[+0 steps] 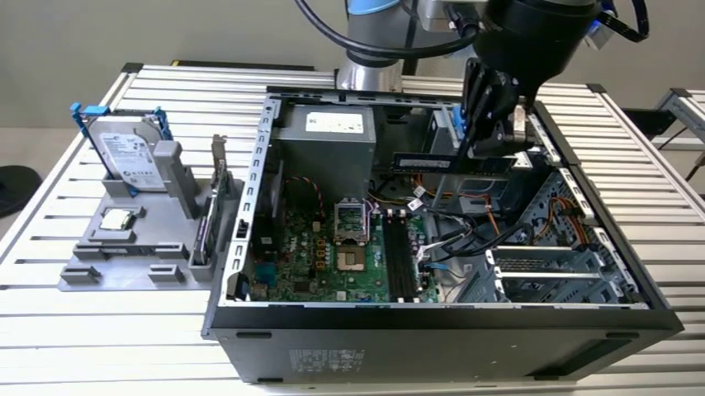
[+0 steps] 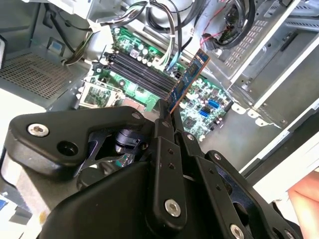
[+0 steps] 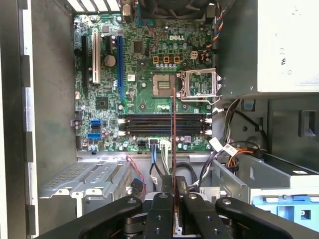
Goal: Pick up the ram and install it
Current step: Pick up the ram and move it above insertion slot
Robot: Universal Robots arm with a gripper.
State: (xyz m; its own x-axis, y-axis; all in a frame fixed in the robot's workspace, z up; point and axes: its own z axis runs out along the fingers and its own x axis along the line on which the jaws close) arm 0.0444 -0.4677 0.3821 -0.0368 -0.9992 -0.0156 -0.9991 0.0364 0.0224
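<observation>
The ram (image 1: 424, 162) is a narrow dark stick with a pale label, held level above the open computer case (image 1: 237, 247). My gripper (image 1: 488, 155) is shut on it near its middle. In the second wrist view the ram (image 2: 187, 79) sticks out from the black fingers (image 2: 164, 149) of the gripper (image 2: 167, 110). In the first wrist view I see the ram (image 3: 173, 134) edge-on, crossing above the black memory slots (image 3: 164, 124), with the gripper (image 3: 173, 199) shut on it. The memory slots (image 1: 399, 256) lie well below the stick on the green motherboard (image 1: 319, 256).
A grey fixture (image 1: 121, 264) on the exterior view's left holds a silver hard drive with blue brackets (image 1: 127, 153) and a small square processor chip (image 1: 118, 219). Inside the case are the power supply (image 1: 325, 136), the open processor socket (image 1: 347, 219), loose cables (image 1: 441, 239) and drive cages (image 1: 551, 272).
</observation>
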